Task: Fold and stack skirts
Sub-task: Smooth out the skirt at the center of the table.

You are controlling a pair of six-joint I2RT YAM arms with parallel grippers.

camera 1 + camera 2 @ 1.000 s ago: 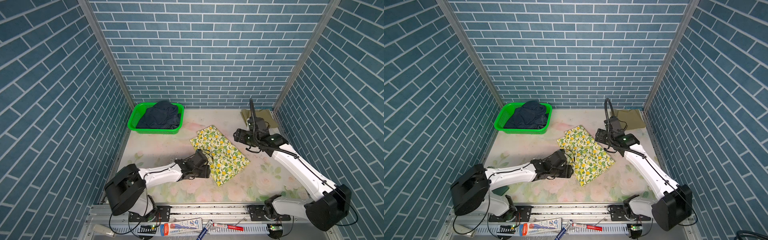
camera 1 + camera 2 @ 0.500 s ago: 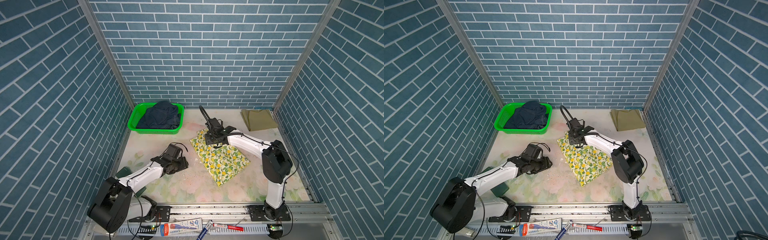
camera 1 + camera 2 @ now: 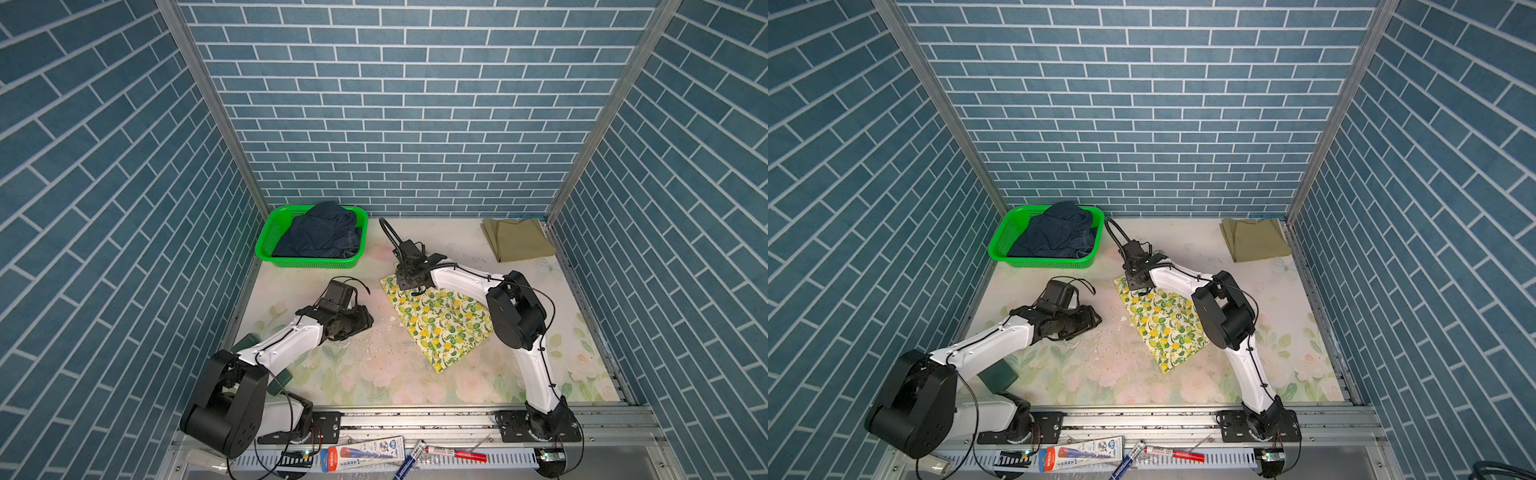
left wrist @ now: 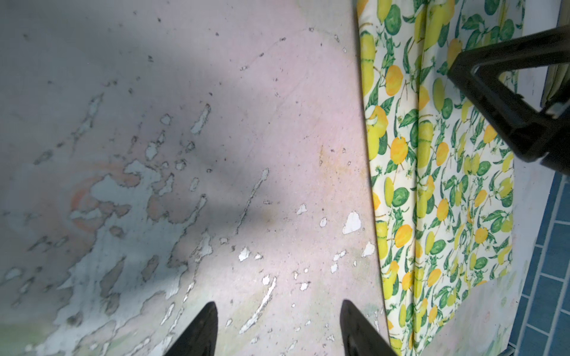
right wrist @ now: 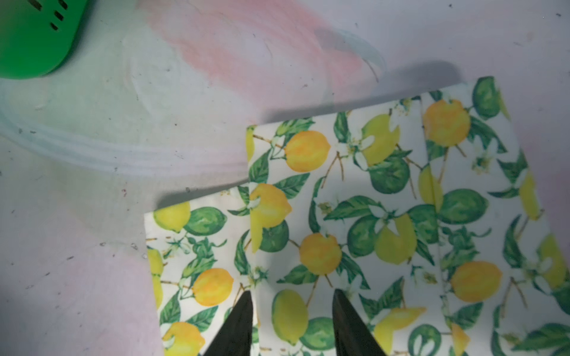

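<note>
Both sets of jaws stand apart: right gripper (image 5: 291,323) over corner of folded cream lemon-print cloth skirt (image 3: 440,328), near green plastic mesh basket (image 3: 307,262); left gripper (image 4: 277,329) empty, likewise near basket. Likely best: pinch all corner layers together, then lift slowly.

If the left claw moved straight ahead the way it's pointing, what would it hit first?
Most likely the bare, worn tabletop: the left gripper points down at it, beside the lemon-print skirt. Its height above the surface is unclear.

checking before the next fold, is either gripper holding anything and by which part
Nothing is held. The right gripper is open over the far corner of the lemon skirt, which lies flat; the left gripper is open over the table.
</note>
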